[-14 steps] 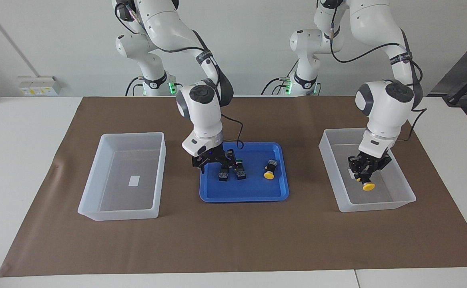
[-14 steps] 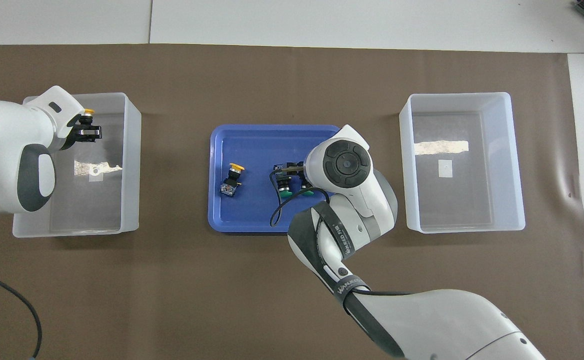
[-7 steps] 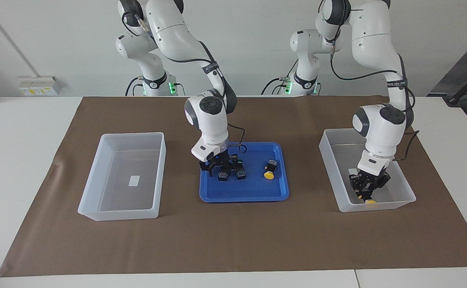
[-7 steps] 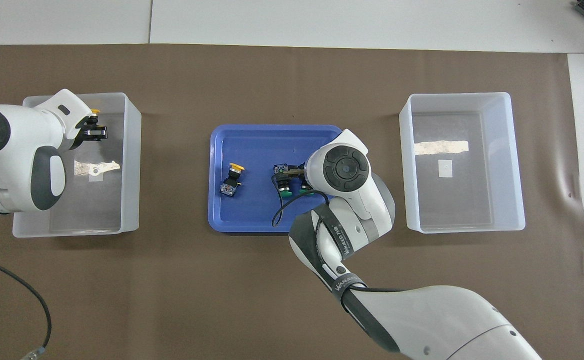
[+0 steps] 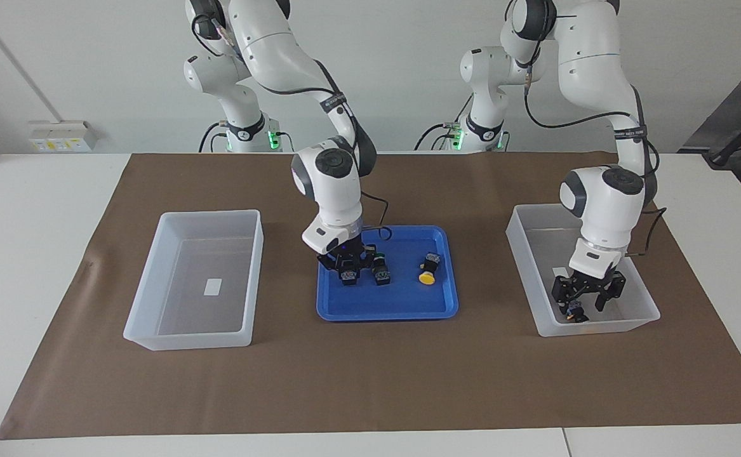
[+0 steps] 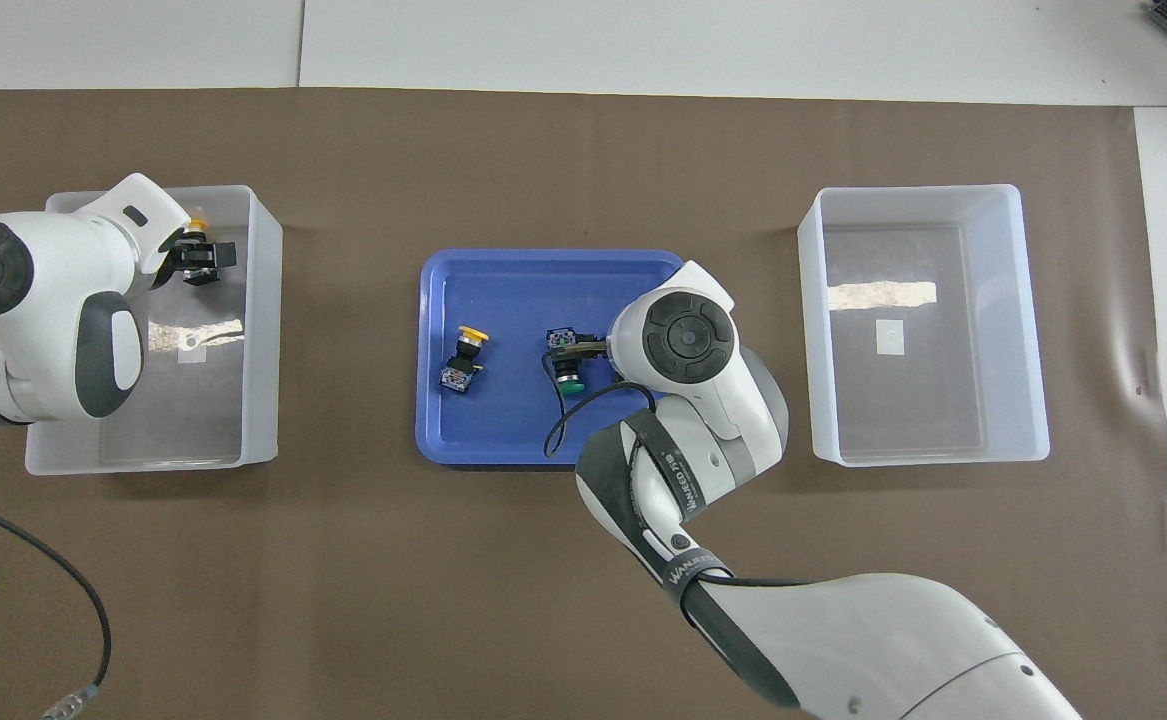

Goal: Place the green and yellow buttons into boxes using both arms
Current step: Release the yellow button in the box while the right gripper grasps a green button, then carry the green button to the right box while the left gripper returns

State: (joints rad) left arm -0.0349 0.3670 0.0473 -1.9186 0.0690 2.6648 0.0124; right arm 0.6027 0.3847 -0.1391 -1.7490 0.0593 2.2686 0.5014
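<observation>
Your left gripper point(image 5: 585, 303) has dropped since a second ago, deep into the translucent white plastic bin point(image 5: 643, 301) at the left arm's end; its fingers are opening, releasing a yellow-capped black push-button point(image 6: 200, 222). Your right gripper point(image 5: 347, 265) has lowered into the shallow blue tray point(image 5: 388, 311), fingers astride a black-bodied switch point(image 5: 348, 275), though you cannot tell whether they grip. Beside it lie a green-capped button point(image 6: 570, 381) and a second yellow-capped button point(image 6: 466, 352). The other translucent white bin point(image 5: 154, 317) holds only its label.
</observation>
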